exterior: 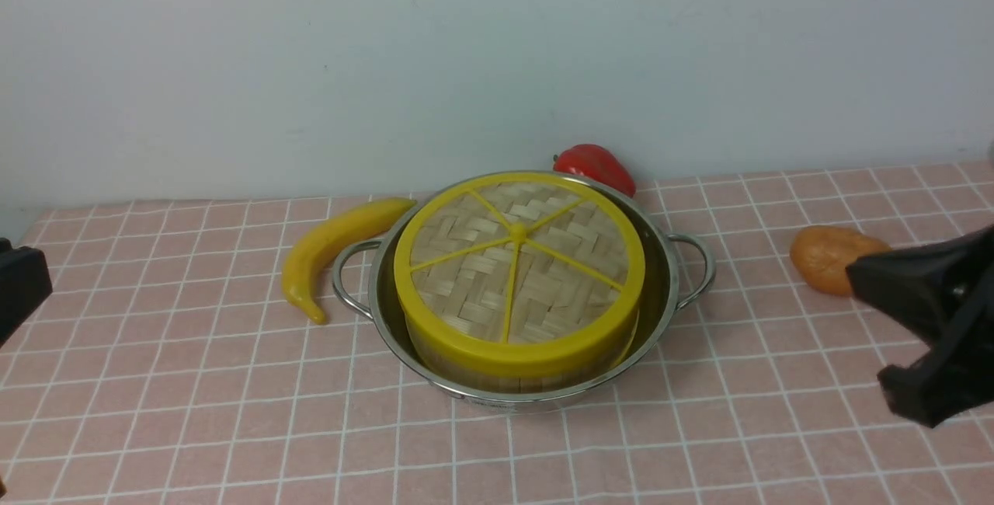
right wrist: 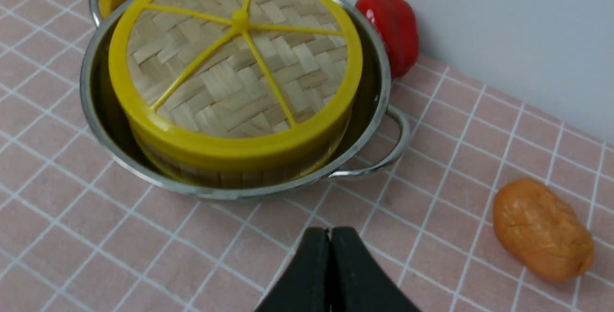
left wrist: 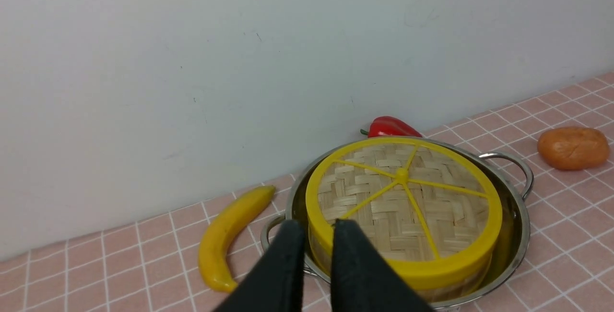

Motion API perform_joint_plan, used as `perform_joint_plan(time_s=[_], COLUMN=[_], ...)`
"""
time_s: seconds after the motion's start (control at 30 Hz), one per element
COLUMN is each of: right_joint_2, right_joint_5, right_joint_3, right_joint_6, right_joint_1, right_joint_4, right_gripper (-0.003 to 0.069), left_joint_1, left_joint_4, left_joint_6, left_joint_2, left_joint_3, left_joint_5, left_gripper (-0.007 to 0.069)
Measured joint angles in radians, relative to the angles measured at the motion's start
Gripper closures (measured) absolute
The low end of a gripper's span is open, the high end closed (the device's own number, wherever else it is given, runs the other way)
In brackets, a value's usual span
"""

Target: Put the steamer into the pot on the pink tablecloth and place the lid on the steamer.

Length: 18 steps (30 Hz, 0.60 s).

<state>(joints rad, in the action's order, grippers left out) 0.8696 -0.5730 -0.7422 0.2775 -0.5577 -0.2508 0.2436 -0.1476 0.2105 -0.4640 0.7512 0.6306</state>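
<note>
The steel pot stands mid-table on the pink tablecloth. Inside it sits the steamer; only its bamboo wall shows, because the woven lid with yellow spokes rests flat on top of it. My left gripper hovers high at the far left, well away from the pot. Its fingers are a little apart with nothing between them. My right gripper hangs over the cloth to the right of the pot, fingers pressed together and empty. In the front view the right arm shows at the right edge.
A yellow banana lies just left of the pot. A red pepper sits behind it against the pale wall. An orange-brown lump lies on the cloth to the right, close to my right arm.
</note>
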Motion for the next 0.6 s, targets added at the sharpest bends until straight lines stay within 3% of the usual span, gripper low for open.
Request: perform_joint_plan(time_s=[0.23, 0.43, 0.6], right_joint_2=[-0.218, -0.542, -0.73], right_joint_5=[0.195, 0.332, 0.404], right_joint_3=[0.197, 0.523, 0.717], right_joint_6=[0.002, 0.002, 0.015], right_joint_1=[0.244, 0.526, 0.663], right_joint_4=[-0.011, 0.007, 0.011], right_gripper=[0.0617, 0.0602, 0.0592], left_joint_1=[0.0, -0.001, -0.001], left_joint_4=[0.006, 0.006, 0.006], left_joint_6=[0.0, 0.0, 0.0], left_joint_2=[0.0, 0.0, 0.0], left_joint_3=[0.0, 0.0, 0.0], left_joint_5=[0.0, 0.0, 0.0], left_gripper=[0.0539, 0.0527, 0.0517])
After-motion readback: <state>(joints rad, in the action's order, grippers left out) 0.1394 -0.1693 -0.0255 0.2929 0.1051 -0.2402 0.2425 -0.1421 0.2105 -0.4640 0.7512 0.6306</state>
